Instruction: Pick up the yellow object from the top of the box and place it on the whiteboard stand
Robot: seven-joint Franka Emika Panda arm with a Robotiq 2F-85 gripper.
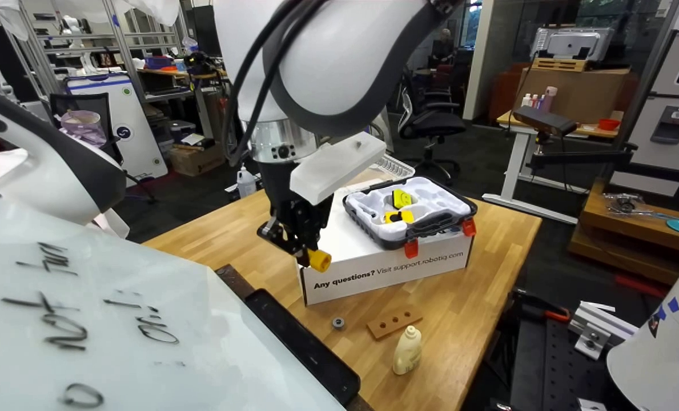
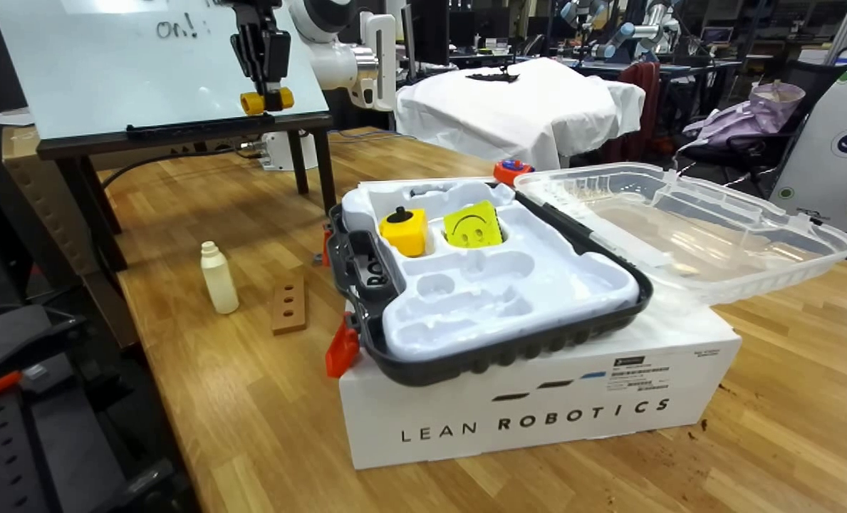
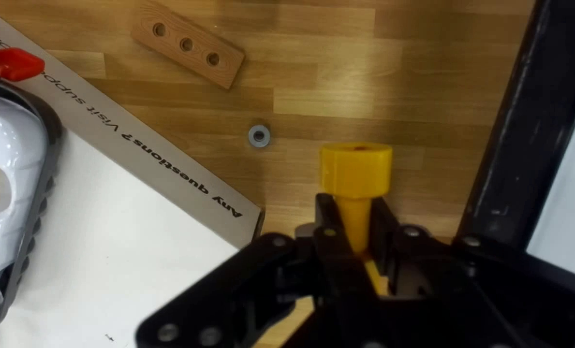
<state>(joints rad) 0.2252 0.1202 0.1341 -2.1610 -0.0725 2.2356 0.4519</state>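
Yellow spool (image 3: 356, 169), right of centre in the wrist view: held above the desk (image 3: 326, 103), fingers (image 3: 384, 222) clamped on its thin middle; white box (image 3: 123, 251) lower left. Whiteboard stand (image 2: 302, 123), upper left in an exterior view. Judgement: light, stiff, probably smooth plastic, hardly fragile. The narrow waist is the place to grip; the wide end should check slipping lengthwise.

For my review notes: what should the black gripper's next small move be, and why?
Probably a short sideways shift toward the dark, straight-edged whiteboard stand, with jaws shut: the black gripper grips the yellow, dumbbell-shaped, plastic-looking object, which in the wrist view shows over brown wooden tabletop, between the white cardboard box and that stand.
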